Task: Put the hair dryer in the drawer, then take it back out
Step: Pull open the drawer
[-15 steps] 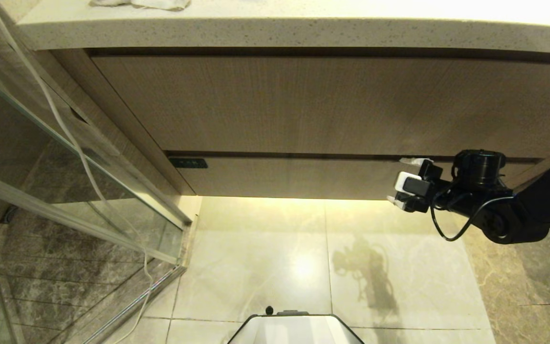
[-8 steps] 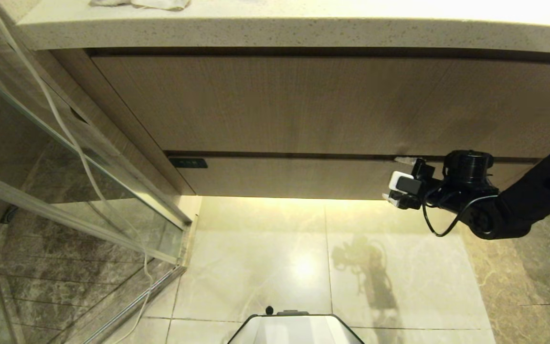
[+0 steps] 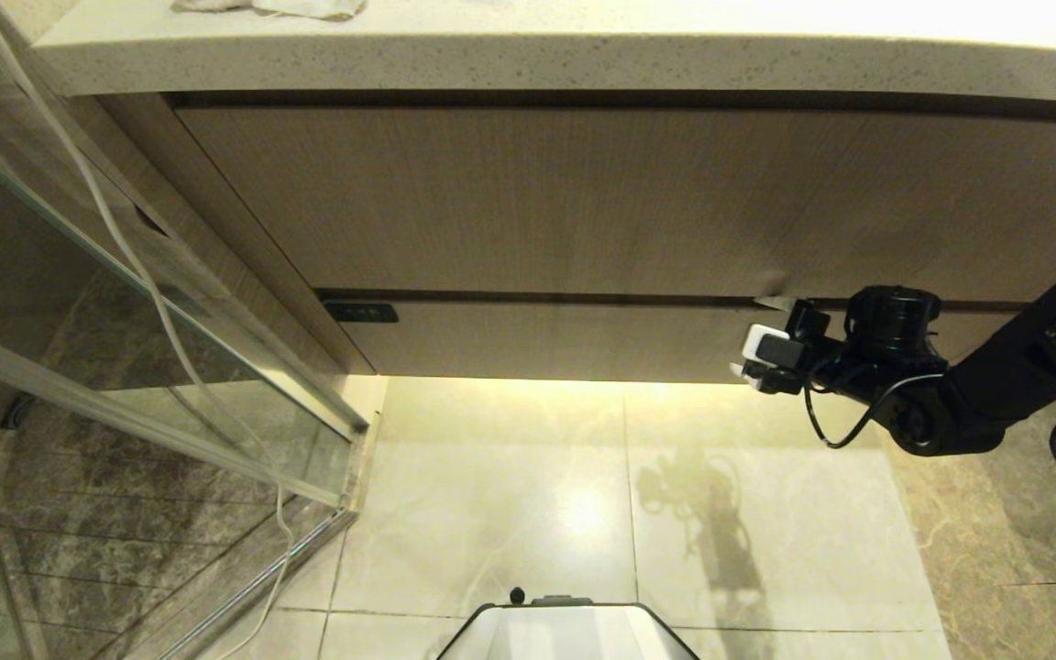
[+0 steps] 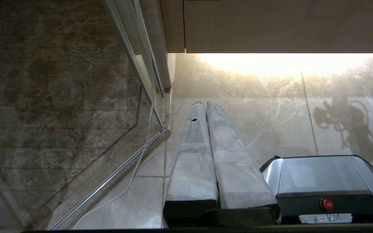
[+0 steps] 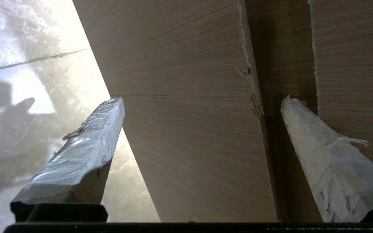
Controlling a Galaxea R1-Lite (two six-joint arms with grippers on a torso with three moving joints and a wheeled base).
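Two wood-grain fronts fill the vanity before us, under a speckled bench (image 3: 528, 55) with a pale cloth (image 3: 271, 7) at its back edge. We see our right claw (image 3: 766, 339) spread wide against the low drawer (image 3: 546, 341), which is closed; one finger (image 5: 322, 155) sits at the dark gap above the drawer's top edge, the other (image 5: 79, 155) below its bottom edge, over the floor (image 3: 528, 495). It grips nothing. Our left claw (image 4: 204, 106) hangs by the robot's base (image 4: 319, 176), its two wrapped fingers pressed together and empty. A glass shower screen (image 3: 125, 302) stands at left. We cannot find the hair dryer in any view.
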